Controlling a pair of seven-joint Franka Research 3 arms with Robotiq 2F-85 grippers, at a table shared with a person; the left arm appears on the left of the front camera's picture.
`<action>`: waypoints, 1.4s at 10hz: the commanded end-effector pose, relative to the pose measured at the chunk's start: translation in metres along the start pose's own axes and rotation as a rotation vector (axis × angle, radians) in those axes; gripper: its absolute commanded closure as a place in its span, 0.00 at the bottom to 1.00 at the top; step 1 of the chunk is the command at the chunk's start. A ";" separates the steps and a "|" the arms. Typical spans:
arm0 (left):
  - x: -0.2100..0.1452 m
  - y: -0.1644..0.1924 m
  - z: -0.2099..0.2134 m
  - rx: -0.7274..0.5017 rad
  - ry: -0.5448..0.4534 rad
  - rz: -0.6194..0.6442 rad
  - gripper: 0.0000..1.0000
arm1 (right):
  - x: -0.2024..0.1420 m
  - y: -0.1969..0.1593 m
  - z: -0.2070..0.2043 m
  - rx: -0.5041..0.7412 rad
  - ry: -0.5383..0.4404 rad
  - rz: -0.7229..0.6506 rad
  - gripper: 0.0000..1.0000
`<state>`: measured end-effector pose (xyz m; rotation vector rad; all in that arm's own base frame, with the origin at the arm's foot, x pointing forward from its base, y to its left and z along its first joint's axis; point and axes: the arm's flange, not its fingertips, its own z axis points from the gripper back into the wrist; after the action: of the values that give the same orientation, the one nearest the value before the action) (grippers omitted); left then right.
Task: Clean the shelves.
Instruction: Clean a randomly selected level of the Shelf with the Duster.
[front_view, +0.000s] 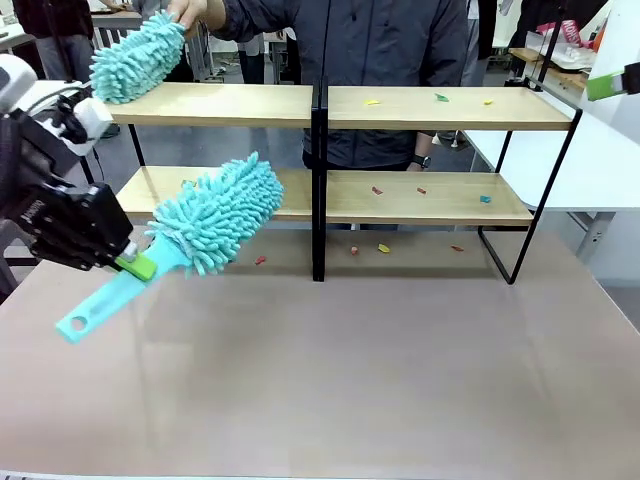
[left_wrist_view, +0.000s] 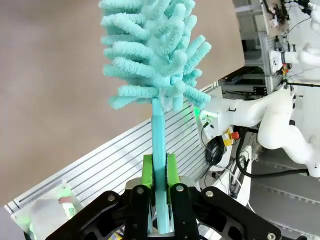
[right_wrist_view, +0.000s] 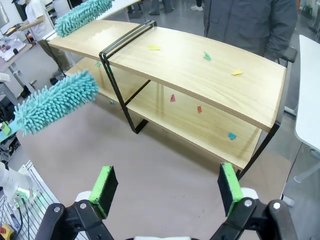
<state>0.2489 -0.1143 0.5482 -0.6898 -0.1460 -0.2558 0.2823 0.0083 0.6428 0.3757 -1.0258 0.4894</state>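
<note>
**Left gripper shut tight, right gripper wide open**

The left arm (front_view: 22, 88) comes in from the left side. It bends down, and its black wrist part sits low. The left gripper (front_view: 138, 264) points sideways, toward the middle. Its two fingers are squeezed together on a thin duster handle (front_view: 100, 305). From the left wrist camera you can see its green pads (left_wrist_view: 147, 171) pinching the handle from both sides.

The right gripper (right_wrist_view: 165, 182) is up high and looks down at a slant. Its jaws stand far apart, with nothing between them. In the front view, one green pad (front_view: 603, 88) of it pokes in at the top right edge.
</note>
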 end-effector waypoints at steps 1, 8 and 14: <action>0.002 -0.001 -0.009 0.005 0.021 0.004 0.88 | -0.001 -0.001 0.000 0.003 0.001 0.005 0.00; 0.092 -0.010 -0.095 0.276 -0.256 0.021 0.88 | -0.001 -0.001 0.000 0.003 0.001 0.005 0.00; 0.169 -0.004 -0.123 0.416 -0.174 0.074 0.88 | -0.001 -0.001 0.000 0.003 0.001 0.005 0.00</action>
<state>0.4093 -0.2227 0.4786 -0.3224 -0.3547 -0.1071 0.2823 0.0084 0.6428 0.3756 -1.0257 0.4896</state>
